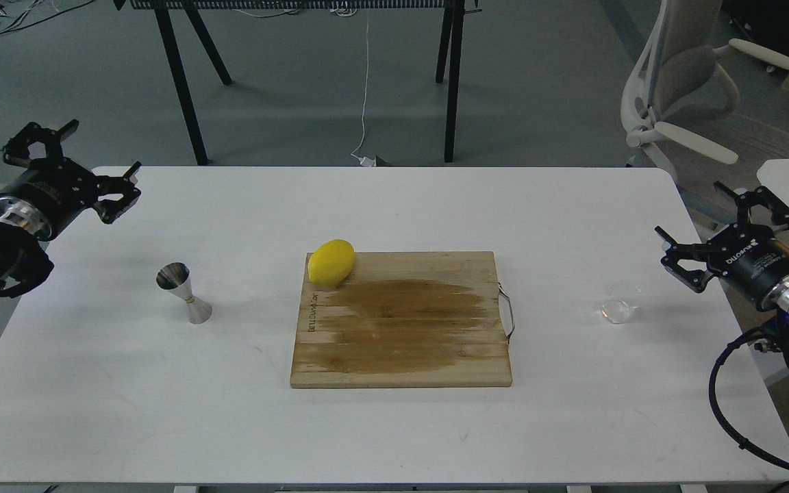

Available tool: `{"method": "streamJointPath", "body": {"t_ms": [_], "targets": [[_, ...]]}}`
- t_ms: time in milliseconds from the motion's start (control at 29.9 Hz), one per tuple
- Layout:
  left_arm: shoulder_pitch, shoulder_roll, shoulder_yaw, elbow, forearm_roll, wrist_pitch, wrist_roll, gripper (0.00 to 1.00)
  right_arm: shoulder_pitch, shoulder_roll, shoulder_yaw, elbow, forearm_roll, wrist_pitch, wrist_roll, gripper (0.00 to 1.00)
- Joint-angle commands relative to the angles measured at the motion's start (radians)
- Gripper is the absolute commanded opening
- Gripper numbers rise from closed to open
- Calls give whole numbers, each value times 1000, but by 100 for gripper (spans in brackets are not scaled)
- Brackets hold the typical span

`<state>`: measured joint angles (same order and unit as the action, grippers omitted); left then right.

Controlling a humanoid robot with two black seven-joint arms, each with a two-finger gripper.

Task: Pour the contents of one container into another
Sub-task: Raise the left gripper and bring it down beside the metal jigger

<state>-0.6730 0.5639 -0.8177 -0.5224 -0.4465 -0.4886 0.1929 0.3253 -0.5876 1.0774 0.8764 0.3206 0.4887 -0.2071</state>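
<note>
White table (381, 438) carrying, near its centre, a rectangular wooden cutting board (401, 342) with a darker stained patch across its middle, a metal wire handle on its right edge and a line of burnt-in lettering along its left edge, too small to read. Left gripper (90, 161), black, hangs over the table's far-left corner, its fingers (66, 128) spread apart and holding nothing. Right gripper (713, 222), black, hangs at the table's right edge, fingers likewise apart and empty; white lettering on its body appears upside down and cannot be read with certainty. Yellow lemon (331, 262) rests on the board's far-left corner, partly overhanging the edge. Steel jigger (183, 293), a shiny double cone with a narrow waist, stands on the table well left of the board, open mouth upward. Glass cup (620, 302), small, clear and nearly colourless, with a round rim, stands on the table right of the board, near the right gripper; its contents cannot be made out.
</note>
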Motion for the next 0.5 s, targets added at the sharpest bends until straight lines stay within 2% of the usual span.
{"method": "streamJointPath", "body": {"t_ms": [0, 234, 368, 468], "targets": [[6, -4, 0, 2, -4, 0, -1, 100, 0, 2, -4, -2, 0, 0, 0, 100], [-2, -5, -1, 74, -17, 0, -7, 100, 1, 2, -2, -4, 0, 0, 0, 100], [-13, 5, 9, 91, -12, 0, 8, 100, 0, 2, -14, -4, 0, 0, 0, 100], [-65, 17, 17, 149, 57, 0, 5, 100, -3, 2, -16, -4, 0, 0, 2, 100]]}}
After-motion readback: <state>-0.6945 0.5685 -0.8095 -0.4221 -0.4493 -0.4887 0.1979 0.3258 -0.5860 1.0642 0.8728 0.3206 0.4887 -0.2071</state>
